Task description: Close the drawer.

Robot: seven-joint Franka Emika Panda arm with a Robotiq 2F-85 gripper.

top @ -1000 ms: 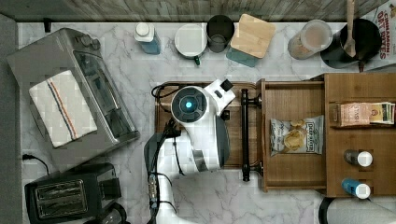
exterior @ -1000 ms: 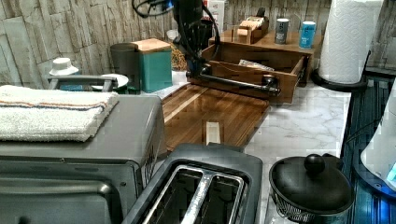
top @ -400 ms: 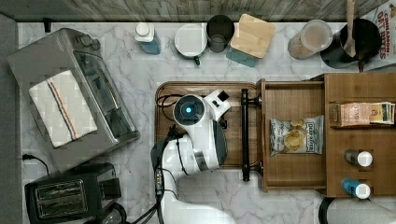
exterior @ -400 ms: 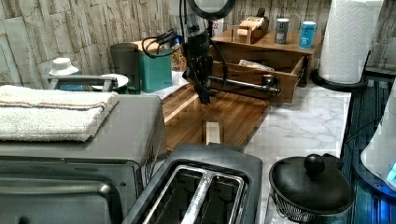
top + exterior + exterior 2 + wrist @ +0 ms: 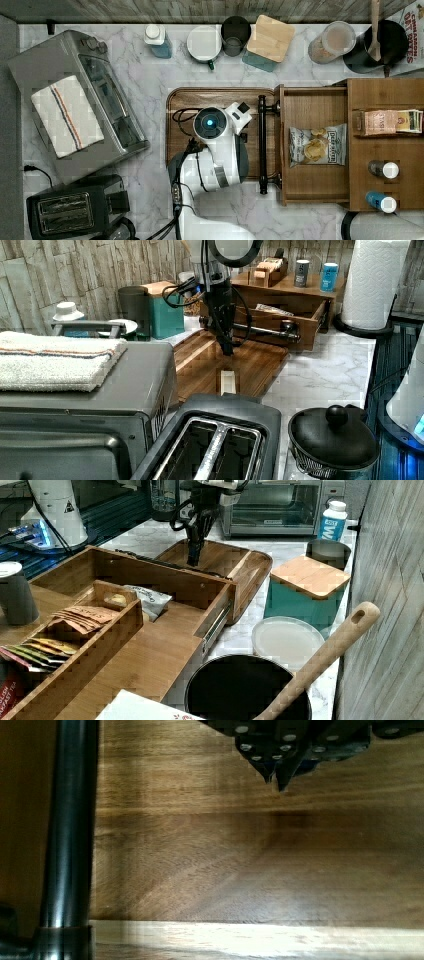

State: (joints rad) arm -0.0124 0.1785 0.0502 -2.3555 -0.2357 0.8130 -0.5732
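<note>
My pincer (image 5: 276, 779) hangs over the tray (image 5: 182, 105), fingertips pressed together (nothing between them). The drawer (image 5: 312, 107) stands open, its handle (image 5: 262, 145) just beside me, to the top view's right.

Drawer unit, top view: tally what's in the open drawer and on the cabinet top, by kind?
Silver crinkled chip bag in the brown wooden drawer: 1
White-capped bottles on the wooden cabinet top: 2
Wooden rack of paper sachets: 1
Total: 4
</note>
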